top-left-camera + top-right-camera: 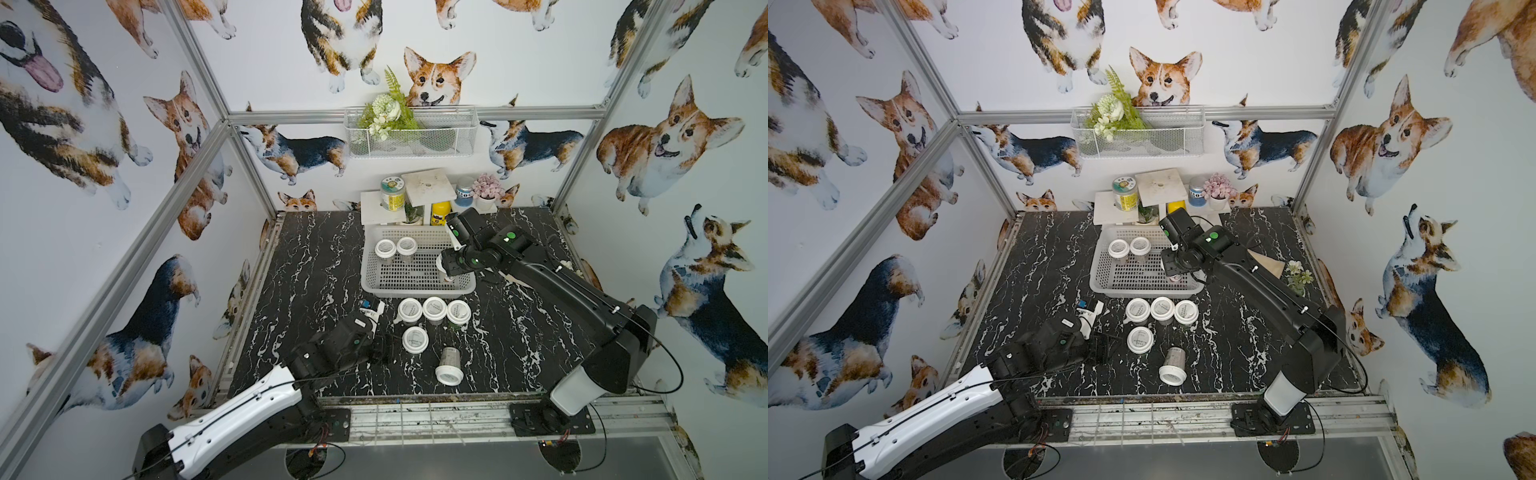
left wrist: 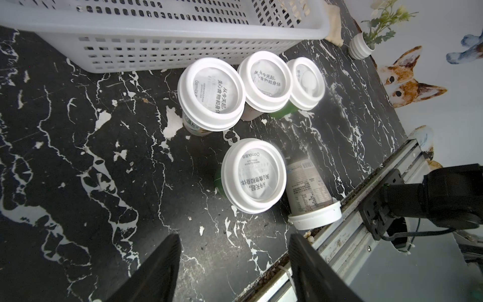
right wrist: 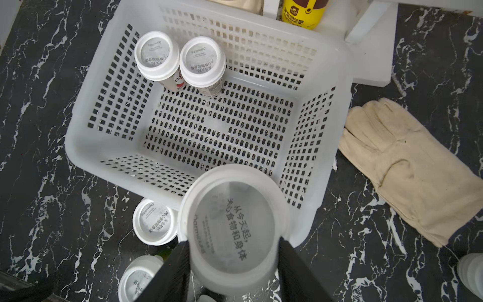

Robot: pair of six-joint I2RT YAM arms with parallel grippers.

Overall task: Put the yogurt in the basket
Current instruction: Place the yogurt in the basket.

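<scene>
The white slotted basket stands mid-table with two upright yogurt cups in its far left corner. My right gripper is shut on another yogurt cup, held by its lid over the basket's near right corner. In front of the basket stands a row of three yogurt cups. One more stands in front of that row, and one lies on its side. My left gripper hangs open and holds nothing, just left of the lone upright cup.
A beige glove lies right of the basket. Behind it stand white shelves with a labelled jar and a yellow bottle. A small vase of flowers sits far right. An aluminium rail borders the table's front edge.
</scene>
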